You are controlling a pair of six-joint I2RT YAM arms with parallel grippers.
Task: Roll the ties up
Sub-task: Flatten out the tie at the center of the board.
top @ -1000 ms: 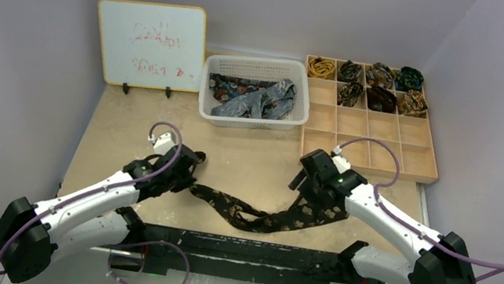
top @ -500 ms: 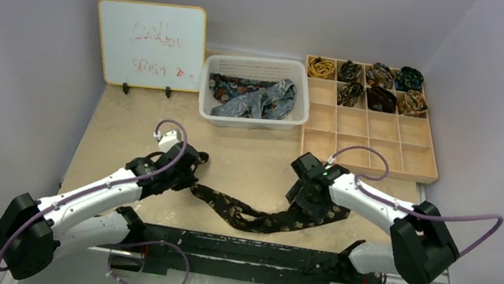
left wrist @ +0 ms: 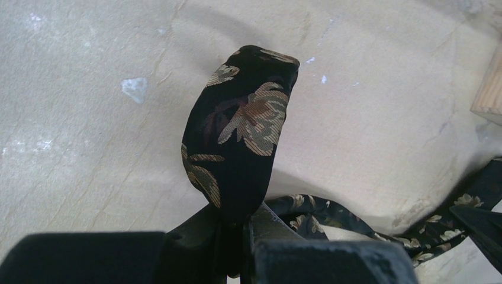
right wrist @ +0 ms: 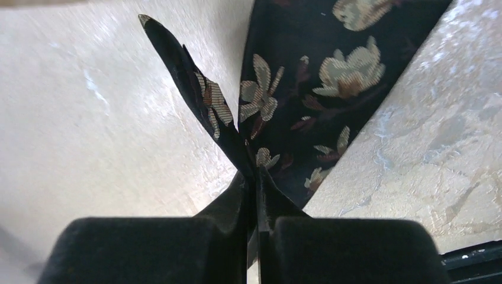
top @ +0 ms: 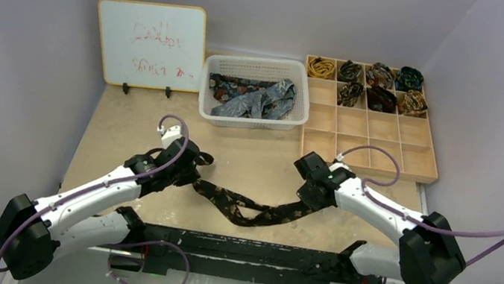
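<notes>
**A:** Dark fabric with gold-brown flowers: where is this tie (top: 254, 210)?

**B:** On the tabletop (top: 246, 158), towards the near edge. It sags in a shallow curve between the two arms.

**A:** State of the left gripper (left wrist: 237, 223)?

**B:** Jaws together, clamped on one end of the tie. A folded loop of fabric stands out beyond the fingertips.

**A:** And the right gripper (right wrist: 256, 184)?

**B:** Jaws pressed together on the other end. A narrow fold juts to one side, and a broader flowered stretch runs on beyond the fingertips.

**A:** Surroundings?

**B:** A white basket (top: 259, 62) at the middle of the far edge holds loose ties (top: 255, 101). A wooden tray (top: 387, 124) with compartments sits at the far right corner. Seven rolled ties (top: 380, 97) fill its farthest compartments, four in the far row and three in the next. A whiteboard (top: 149, 44) stands at the far left corner.

**A:** What is hard to make out?

**B:** From above, both wrists cover the grip points. The red writing on the whiteboard is illegible. The right wrist view cuts off the tie's middle.
</notes>
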